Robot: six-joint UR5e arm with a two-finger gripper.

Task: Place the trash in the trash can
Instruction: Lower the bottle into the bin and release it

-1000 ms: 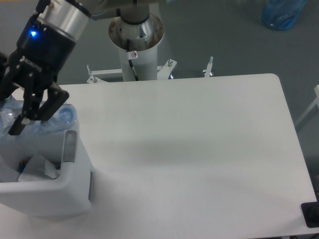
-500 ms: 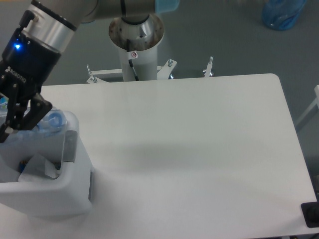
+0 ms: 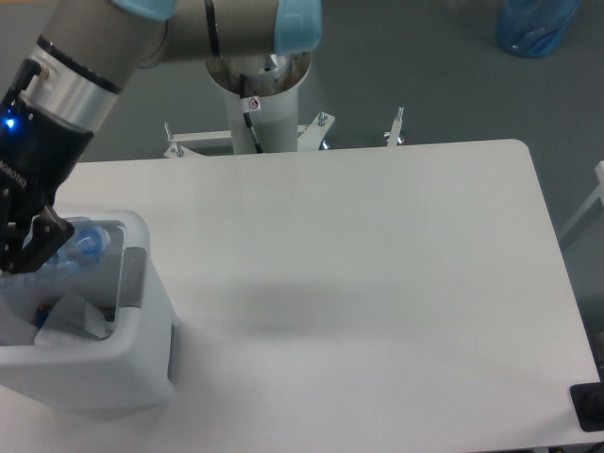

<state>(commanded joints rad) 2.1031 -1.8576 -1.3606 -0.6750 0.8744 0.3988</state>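
Camera view: hand (image 3: pixel 21 247), gripping the bottle (image 3: pixel 77 247), has moved left over the trash can (image 3: pixel 132 354).

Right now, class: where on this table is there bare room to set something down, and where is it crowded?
The table is bare from the trash can rightward to its right edge, front to back. Only the near-left corner is crowded: there the gripper holds the crushed bottle over the can's opening.

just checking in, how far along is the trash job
Nearly finished. A white wrapper already lies in the bin. The claw holds the crushed bottle over the bin's opening, partly cut off by the picture's edge. What's left is the release. The table shows no other trash.
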